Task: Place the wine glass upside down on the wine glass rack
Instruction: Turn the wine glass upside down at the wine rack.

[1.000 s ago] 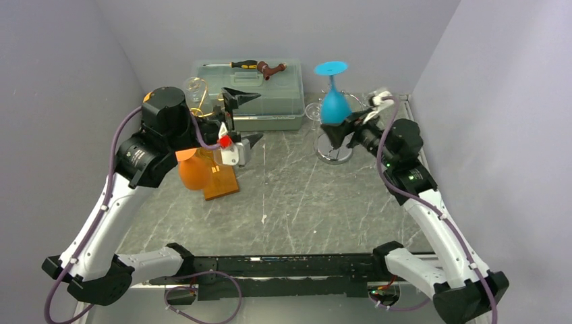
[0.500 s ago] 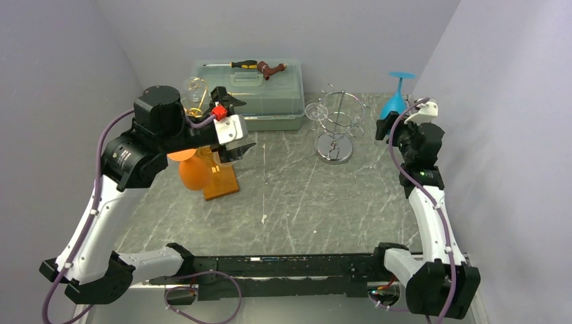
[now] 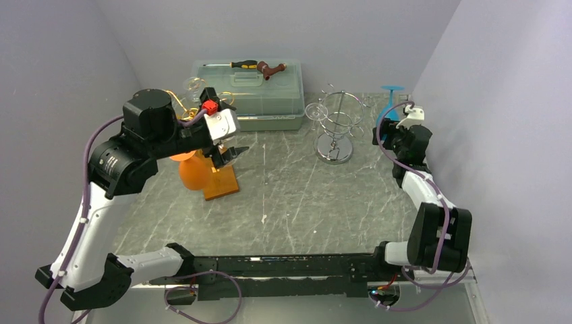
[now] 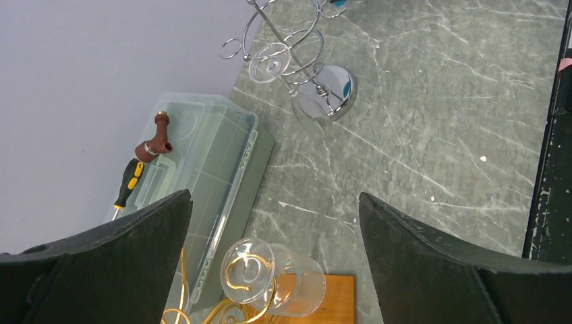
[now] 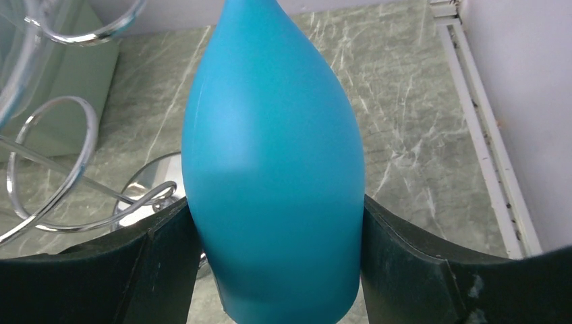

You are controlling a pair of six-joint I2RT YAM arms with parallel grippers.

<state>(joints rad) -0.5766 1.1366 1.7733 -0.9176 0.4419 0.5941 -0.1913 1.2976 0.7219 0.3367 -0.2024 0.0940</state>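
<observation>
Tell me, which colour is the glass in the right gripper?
The glass is plain turquoise blue; the right wrist view shows it best.

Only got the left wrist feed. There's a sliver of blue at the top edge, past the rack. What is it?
Observer: A blue wine glass. The right wrist camera shows the right end effector shut on its bowl.
Operator: On the rack yet?
Observer: No. The top camera shows it held foot-up to the right of the rack, apart from the rings and near the side wall.
</observation>
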